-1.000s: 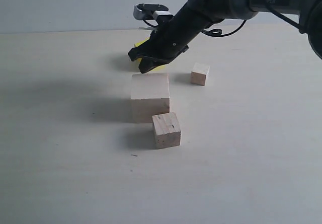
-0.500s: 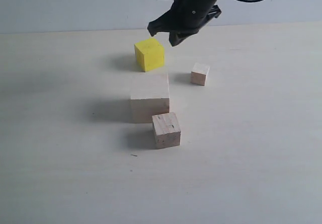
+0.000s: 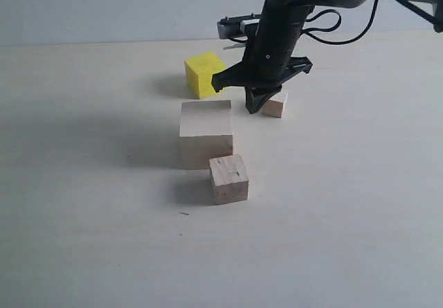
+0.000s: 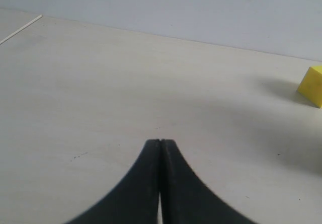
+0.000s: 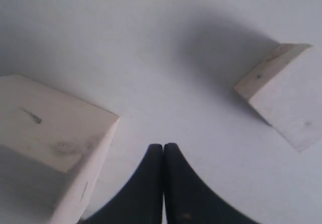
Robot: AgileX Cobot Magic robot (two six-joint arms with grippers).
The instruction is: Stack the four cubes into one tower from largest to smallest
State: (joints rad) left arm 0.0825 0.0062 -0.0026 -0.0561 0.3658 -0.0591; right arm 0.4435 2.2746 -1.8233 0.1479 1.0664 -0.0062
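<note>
Hanging low over the surface (image 3: 83, 218), my right jaws are pressed fully together with nothing between them. Their tips point down into the gap between the large pale wood cube (image 3: 206, 133) and the tiny pale wood cube (image 3: 279, 106), which my arm partly hides. The bright yellow cube (image 3: 204, 75) sits just behind the large one. The speckled wood cube (image 3: 229, 178) stands at its front corner. All four rest on the surface, unstacked. My left jaws are likewise closed and empty.
</note>
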